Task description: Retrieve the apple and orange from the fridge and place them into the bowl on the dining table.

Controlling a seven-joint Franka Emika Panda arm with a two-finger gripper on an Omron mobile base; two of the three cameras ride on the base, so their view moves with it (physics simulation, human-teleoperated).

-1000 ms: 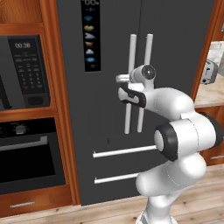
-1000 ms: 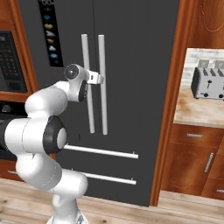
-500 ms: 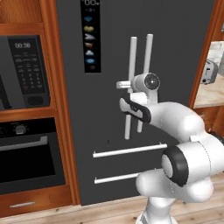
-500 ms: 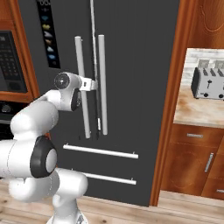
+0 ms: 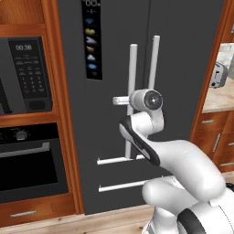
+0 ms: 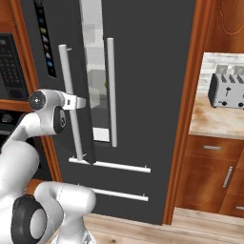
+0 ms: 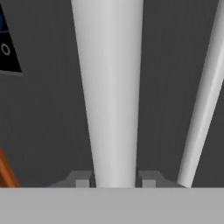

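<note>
Wood-panelled kitchen cabinetry frames the fridge [image 5: 137, 91], a tall dark grey unit whose left door stands slightly ajar, a strip of pale interior showing at the gap in the right base view. Beside it sits a black wall oven [image 5: 32, 160]. On the right counter stands a toaster [image 6: 228, 86]. The gripper [image 7: 113, 180] has closed its fingers around the left door's white bar handle [image 7: 109, 87].

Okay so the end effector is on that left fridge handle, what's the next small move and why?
Probably keep pulling the left door handle outward. The end effector has a fingertip on each side of the bar, and in the right base view the fridge door is only cracked open, a narrow strip of white interior showing. The fruit inside can't be reached yet.
</note>
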